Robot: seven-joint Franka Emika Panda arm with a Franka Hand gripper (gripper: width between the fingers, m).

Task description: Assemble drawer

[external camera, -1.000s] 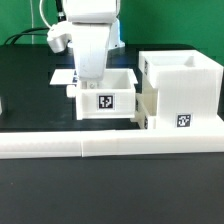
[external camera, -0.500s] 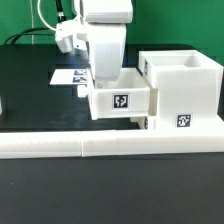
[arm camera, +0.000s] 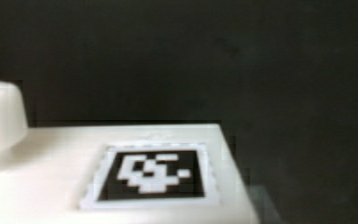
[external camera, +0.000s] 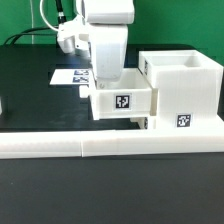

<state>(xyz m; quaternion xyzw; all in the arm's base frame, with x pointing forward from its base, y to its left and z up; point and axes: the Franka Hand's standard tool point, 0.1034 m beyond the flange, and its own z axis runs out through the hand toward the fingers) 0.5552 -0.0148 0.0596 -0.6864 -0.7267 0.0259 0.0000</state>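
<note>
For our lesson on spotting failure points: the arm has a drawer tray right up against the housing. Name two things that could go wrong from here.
1. The tray sits at the housing's open side; if it is slightly tilted or off line, its edge may catch on the housing instead of sliding in.
2. The gripper reaches down into the tray and its fingertips are hidden, so the grip cannot be checked; a push could make the tray slip or shove the housing along the border wall.

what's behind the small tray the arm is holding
In the exterior view, behind the tray the marker board lies flat on the black table. The arm and tray cover the board's right part; the gripper fingers are hidden.
</note>
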